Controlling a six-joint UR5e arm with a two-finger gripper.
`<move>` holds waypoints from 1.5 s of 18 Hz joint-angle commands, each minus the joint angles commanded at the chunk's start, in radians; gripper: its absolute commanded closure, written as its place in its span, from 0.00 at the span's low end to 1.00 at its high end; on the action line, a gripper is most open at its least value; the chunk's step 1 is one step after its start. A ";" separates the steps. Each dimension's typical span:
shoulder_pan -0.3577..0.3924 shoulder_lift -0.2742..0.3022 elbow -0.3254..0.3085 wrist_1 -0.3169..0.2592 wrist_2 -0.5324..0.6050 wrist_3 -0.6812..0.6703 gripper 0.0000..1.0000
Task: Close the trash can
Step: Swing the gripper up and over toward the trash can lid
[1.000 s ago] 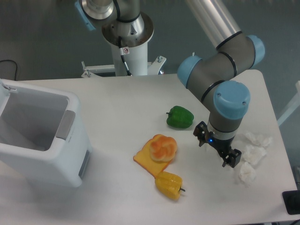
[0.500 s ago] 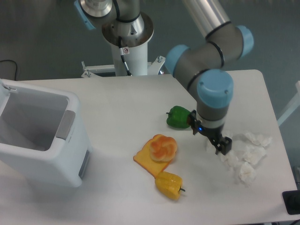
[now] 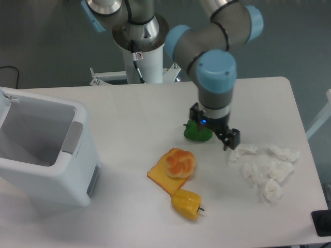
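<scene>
The large white boxy plastic trash can stands open at the left edge of the white table. My gripper hangs well to its right, just over the green bell pepper. I cannot tell how wide my fingers stand.

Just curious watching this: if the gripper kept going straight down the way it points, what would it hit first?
Probably the table, between the green pepper and the tissues; the gripper points downward there, though depth is unclear.

obstacles: green pepper, bread mid-table | between them and trash can: bare
</scene>
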 joint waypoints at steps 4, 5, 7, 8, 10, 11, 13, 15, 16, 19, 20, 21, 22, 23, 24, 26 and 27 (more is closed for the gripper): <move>-0.061 0.057 -0.005 -0.090 -0.012 -0.055 0.00; -0.072 0.078 -0.008 -0.120 -0.020 -0.060 0.00; -0.086 0.132 -0.020 -0.158 -0.043 -0.077 0.00; -0.094 0.149 -0.031 -0.163 -0.057 -0.088 0.00; -0.126 0.178 -0.051 -0.166 -0.080 -0.117 0.00; -0.138 0.190 -0.057 -0.166 -0.090 -0.146 0.00; -0.172 0.203 -0.060 -0.166 -0.126 -0.219 0.00; -0.203 0.216 -0.060 -0.167 -0.173 -0.288 0.00; -0.213 0.230 -0.060 -0.169 -0.196 -0.321 0.00; -0.242 0.287 -0.061 -0.222 -0.253 -0.367 0.00; -0.252 0.308 -0.061 -0.247 -0.262 -0.376 0.00; -0.259 0.325 -0.061 -0.264 -0.276 -0.387 0.00; -0.267 0.339 -0.061 -0.276 -0.290 -0.393 0.00; -0.279 0.345 -0.061 -0.287 -0.299 -0.401 0.00; -0.290 0.351 -0.061 -0.292 -0.305 -0.411 0.00; -0.316 0.353 -0.061 -0.284 -0.339 -0.482 0.00; -0.327 0.353 -0.060 -0.279 -0.360 -0.512 0.00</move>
